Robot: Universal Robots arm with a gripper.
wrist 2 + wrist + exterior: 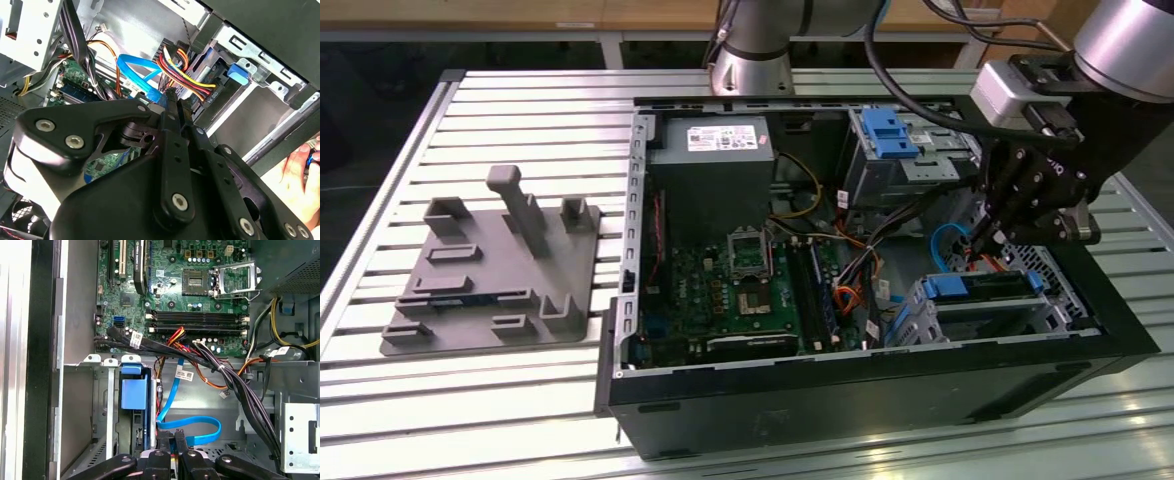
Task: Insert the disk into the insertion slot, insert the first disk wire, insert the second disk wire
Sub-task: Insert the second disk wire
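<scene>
Gripper [983,238] pinches a blue wire [192,427] beside the disk [983,288] seated in the slot [1054,300].

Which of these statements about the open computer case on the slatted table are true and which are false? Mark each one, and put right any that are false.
1. The disk with its blue carrier sits in the insertion slot. True.
2. The gripper hangs over the grey fixture plate. False: in the exterior view it is inside the computer case, just above the disk.
3. A flat blue cable loops close to the gripper in both wrist views. True.
4. The processor socket on the green motherboard carries a fan. False: it lies bare.
5. The case rests on a wooden floor. False: it stands on a slatted metal table.
</scene>
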